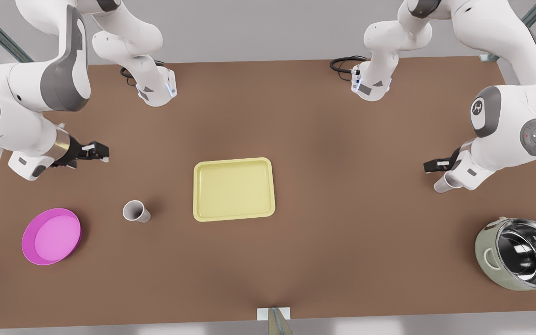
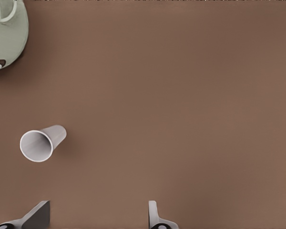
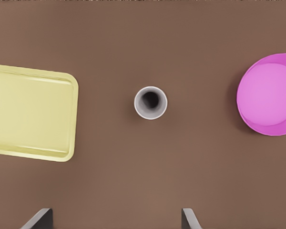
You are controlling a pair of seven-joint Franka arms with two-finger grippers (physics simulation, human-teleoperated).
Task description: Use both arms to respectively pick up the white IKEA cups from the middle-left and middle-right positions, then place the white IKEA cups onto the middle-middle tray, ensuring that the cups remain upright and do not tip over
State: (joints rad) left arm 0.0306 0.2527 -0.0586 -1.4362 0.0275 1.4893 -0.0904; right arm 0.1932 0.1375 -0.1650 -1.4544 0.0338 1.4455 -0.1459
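The right gripper [image 1: 103, 151] hangs above the table [image 1: 342, 139] toward the short edge on the front view's left. Its two fingers [image 3: 40, 219] are spread wide with nothing between them (the right wrist view looks straight down past them). The bowl-side cup [image 3: 150, 102] stands upright on the table, apart from the gripper, its dark inside facing the wrist camera. In the front view this cup [image 1: 135, 211] sits between the pink bowl [image 1: 51, 236] and the tray [image 1: 233, 161], nearer the table's front edge than the gripper is. The wide opening suits a cup not yet reached: I judge this arm is lining up to come down around it.

The left gripper [image 1: 431, 166] is near the opposite short edge, on the front view's right, and is likewise spread and empty, as the left wrist view shows [image 2: 95, 219]. The pot-side cup [image 1: 444, 184] is close below that arm's hand and partly hidden by it. In the left wrist view the cup [image 2: 40, 143] lies off to one side of the fingers [image 2: 155, 217], not between them. It looks slanted there, probably from the viewing angle alone.

The tray is near the table's middle, well apart from both cups, and its pale yellow floor is bare. The pink bowl holds nothing. The steel pot [image 1: 524, 253] at the front corner on the front view's right is also empty, as far as its shiny inside shows. Neither cup is lifted, so the task appears to be at its approach step.
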